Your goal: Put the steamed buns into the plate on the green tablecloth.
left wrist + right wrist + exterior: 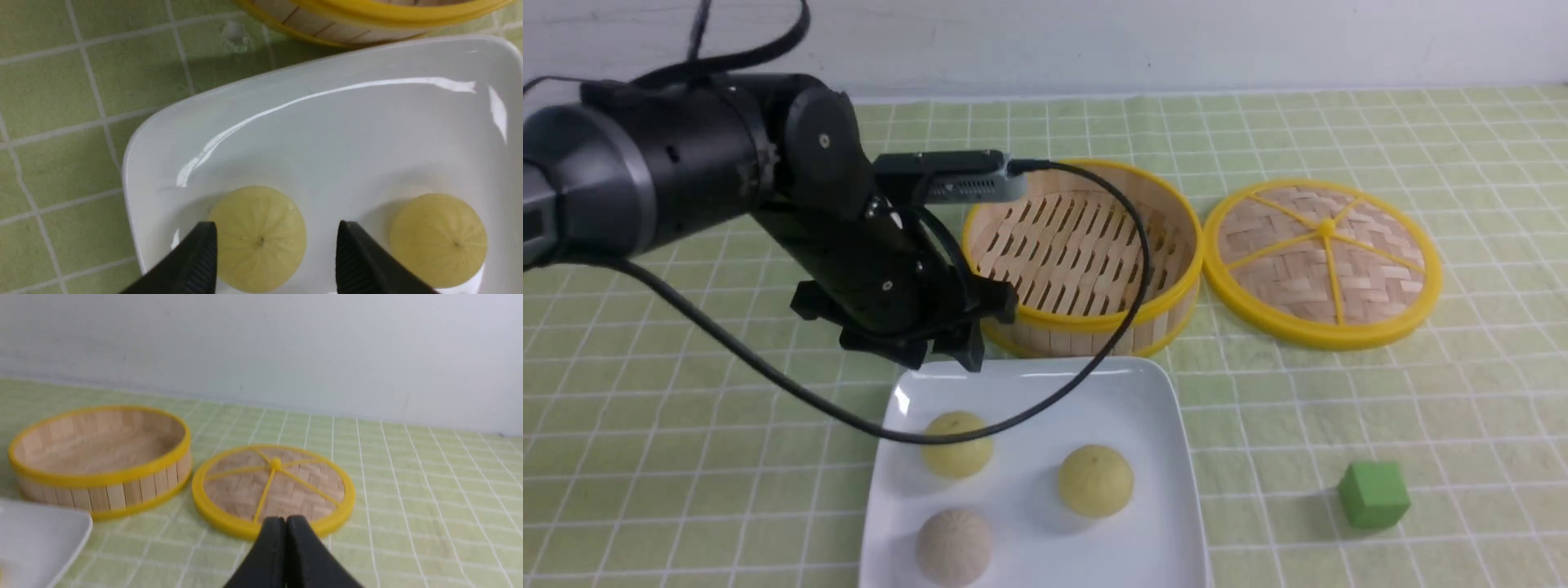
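Two pale-yellow steamed buns (957,445) (1095,480) lie in the white square plate (1111,392) on the green tablecloth (686,408). My left gripper (943,358) hangs open over the plate's far edge and holds nothing. In the left wrist view its fingertips (206,245) stand wide apart on either side of one bun (261,237). The other bun (439,239) lies beside it on the plate (327,134). My right gripper (286,519) is shut and empty, high over the cloth near the steamer lid (273,490). It does not show in the front view.
A greyish-beige bun (954,545) also lies in the plate, at its near side. The empty bamboo steamer (1086,253) stands just behind the plate, with its lid (1323,261) flat to the right. A small green cube (1373,493) sits right of the plate.
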{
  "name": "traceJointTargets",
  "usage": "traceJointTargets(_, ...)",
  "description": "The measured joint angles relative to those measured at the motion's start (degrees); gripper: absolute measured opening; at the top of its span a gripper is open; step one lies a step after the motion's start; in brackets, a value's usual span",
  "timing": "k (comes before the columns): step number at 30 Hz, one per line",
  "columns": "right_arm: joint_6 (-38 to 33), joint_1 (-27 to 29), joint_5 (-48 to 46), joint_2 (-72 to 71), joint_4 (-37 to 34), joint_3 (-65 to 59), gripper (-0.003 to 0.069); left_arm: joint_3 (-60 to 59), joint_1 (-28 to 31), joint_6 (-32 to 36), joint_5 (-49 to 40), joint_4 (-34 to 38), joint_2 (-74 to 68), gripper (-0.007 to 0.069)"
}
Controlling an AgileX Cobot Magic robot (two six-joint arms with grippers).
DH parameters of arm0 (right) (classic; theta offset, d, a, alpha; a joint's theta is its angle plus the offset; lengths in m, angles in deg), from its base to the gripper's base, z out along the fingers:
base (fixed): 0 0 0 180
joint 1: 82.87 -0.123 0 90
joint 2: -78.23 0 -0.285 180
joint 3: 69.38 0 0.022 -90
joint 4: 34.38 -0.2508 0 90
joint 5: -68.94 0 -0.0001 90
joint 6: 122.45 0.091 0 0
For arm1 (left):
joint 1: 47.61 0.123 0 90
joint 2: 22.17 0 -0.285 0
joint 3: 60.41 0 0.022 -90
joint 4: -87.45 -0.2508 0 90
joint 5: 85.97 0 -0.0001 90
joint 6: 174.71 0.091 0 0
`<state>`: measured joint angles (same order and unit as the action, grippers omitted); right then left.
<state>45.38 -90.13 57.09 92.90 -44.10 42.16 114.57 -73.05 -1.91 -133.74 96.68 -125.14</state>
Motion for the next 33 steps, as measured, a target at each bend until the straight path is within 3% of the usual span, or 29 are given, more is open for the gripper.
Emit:
traceJointTargets(8,-0.1,0.1,-6.7,-7.2,2.1,-8.0,0.0018,-0.1,0.0,-1.2,-1.8,0.0,4.3,0.0364)
traceJointTargets(14,-0.2,4.5,-9.4,-7.6,4.0,-10.2,0.0023,-0.1,0.0,-1.5,-4.2,-0.7,11.9,0.0158)
traceJointTargets(19,-0.2,4.8,-9.4,-7.6,7.2,-10.2,0.0022,-0.1,0.0,-1.5,-8.4,-3.4,18.6,0.0013)
traceJointTargets(27,-0.3,4.8,-9.5,-7.6,7.8,-10.2,0.0024,-0.8,0.0,-1.5,-17.0,-8.5,27.7,0.0002)
traceJointTargets(33,0.1,4.8,-9.5,-7.6,7.9,-10.2,0.0030,-6.9,0.0,-4.0,-14.1,-10.6,35.2,0.0002)
